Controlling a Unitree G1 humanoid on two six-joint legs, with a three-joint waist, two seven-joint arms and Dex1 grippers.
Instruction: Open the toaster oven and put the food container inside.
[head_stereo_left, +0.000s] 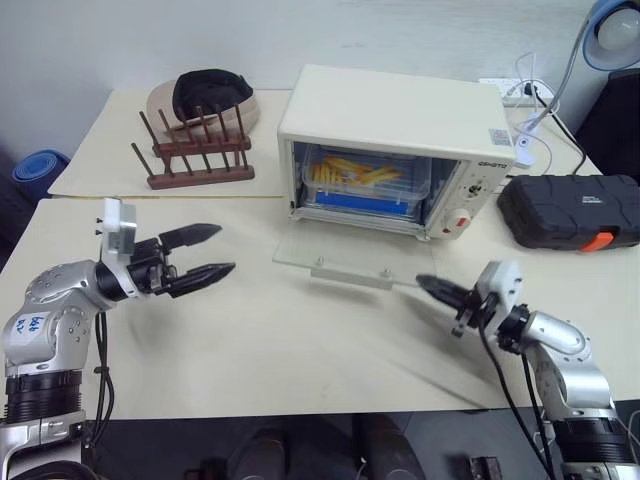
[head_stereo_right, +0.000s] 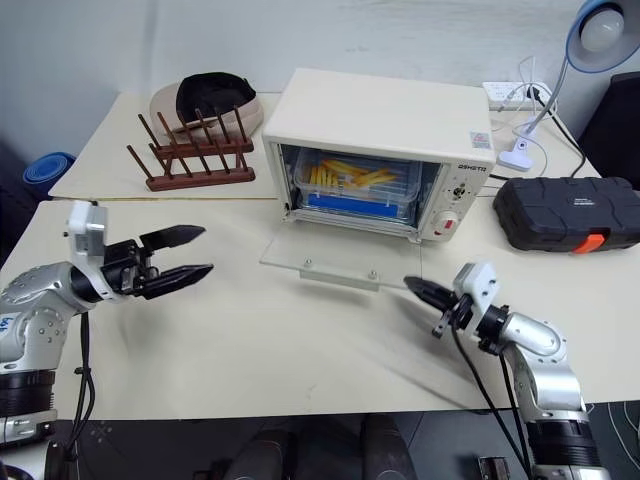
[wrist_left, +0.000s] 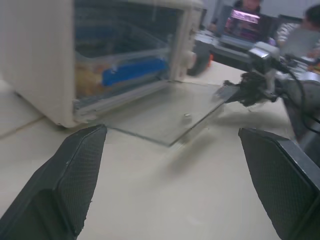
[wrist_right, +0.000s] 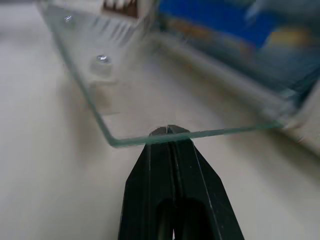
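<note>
- Left gripper (head_stereo_left: 208, 252) gapes wide, empty, above the table's (head_stereo_left: 250, 360) left side.
- Right gripper (head_stereo_left: 430, 287), pinched closed, empty, meets the lowered door's (head_stereo_left: 340, 262) corner.
- Container (head_stereo_left: 365, 180) sits inside the oven (head_stereo_left: 395, 140).

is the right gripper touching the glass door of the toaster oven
Cannot tell. In the right wrist view the shut right gripper sits at the glass door's front edge, possibly just under it; no view shows a gap or contact plainly.

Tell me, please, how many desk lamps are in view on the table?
1. The desk lamp stands at the table's back right corner, behind the black case; its white base is beside the toaster oven.
</note>
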